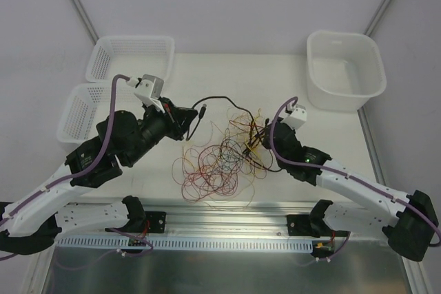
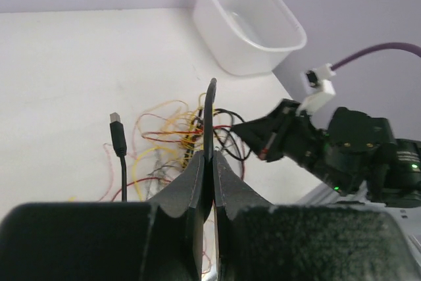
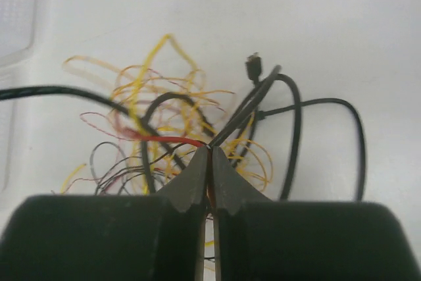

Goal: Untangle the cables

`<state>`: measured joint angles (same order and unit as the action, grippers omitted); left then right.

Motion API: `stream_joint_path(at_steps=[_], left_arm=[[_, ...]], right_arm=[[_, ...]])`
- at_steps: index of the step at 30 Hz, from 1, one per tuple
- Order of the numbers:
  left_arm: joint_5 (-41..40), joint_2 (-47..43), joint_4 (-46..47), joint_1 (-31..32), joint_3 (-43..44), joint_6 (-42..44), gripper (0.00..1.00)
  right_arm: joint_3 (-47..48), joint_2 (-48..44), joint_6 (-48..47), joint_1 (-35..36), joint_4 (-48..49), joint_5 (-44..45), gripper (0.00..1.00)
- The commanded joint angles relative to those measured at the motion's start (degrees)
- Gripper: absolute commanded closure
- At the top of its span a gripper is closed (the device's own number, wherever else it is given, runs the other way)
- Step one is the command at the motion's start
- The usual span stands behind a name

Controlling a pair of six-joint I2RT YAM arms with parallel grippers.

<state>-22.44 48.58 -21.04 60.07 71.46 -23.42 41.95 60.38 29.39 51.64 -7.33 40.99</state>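
Note:
The cables point(image 1: 217, 160) lie as a tangle of red, yellow-orange and black wires at mid table. My left gripper point(image 1: 188, 119) is shut on a black cable point(image 1: 219, 99) that arcs over toward the tangle. In the left wrist view the jaws point(image 2: 210, 154) pinch this black cable point(image 2: 210, 103), and its USB plug point(image 2: 117, 133) hangs to the left. My right gripper point(image 1: 268, 130) is shut at the tangle's right side. In the right wrist view the jaws point(image 3: 210, 149) are closed on a red wire point(image 3: 168, 140) and black cable strands point(image 3: 247, 111); a small plug point(image 3: 253, 67) lies beyond.
A white tub point(image 1: 344, 70) stands at the back right and also shows in the left wrist view point(image 2: 247, 21). Two white mesh baskets point(image 1: 131, 56) point(image 1: 83, 111) stand at the back left. A metal rail point(image 1: 227, 215) runs along the near table edge.

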Motion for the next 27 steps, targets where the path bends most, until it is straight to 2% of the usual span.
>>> stream_joint_path(at_steps=[1,9,15,20,23,27], left_arm=[[-11.0,-4.7,2.8,0.4,-0.9,2.7,1.00],[-25.4,-7.4,-5.7,0.4,0.2,3.5,1.00],[-32.1,-9.3,-8.7,0.4,0.8,5.0,1.00],[-38.3,-13.2,-12.7,0.4,-0.1,4.1,1.00],[-35.9,-14.0,-13.2,0.4,-1.0,3.7,1.00],[-27.6,-9.1,-13.2,0.4,-1.8,3.7,1.00]], right_arm=[[-3.9,-6.2,0.8,-4.7,-9.5,4.0,0.97],[-11.3,-19.8,-4.4,-18.8,-17.7,0.1,0.96],[-8.9,-21.3,-7.9,-28.3,-24.2,-2.6,0.99],[-7.2,-23.4,-5.7,-38.8,-29.1,-7.6,0.99],[-5.7,-25.5,-8.0,-40.0,-28.3,-14.9,0.95],[0.3,-21.2,-14.5,-39.9,-28.9,-26.0,0.87]])
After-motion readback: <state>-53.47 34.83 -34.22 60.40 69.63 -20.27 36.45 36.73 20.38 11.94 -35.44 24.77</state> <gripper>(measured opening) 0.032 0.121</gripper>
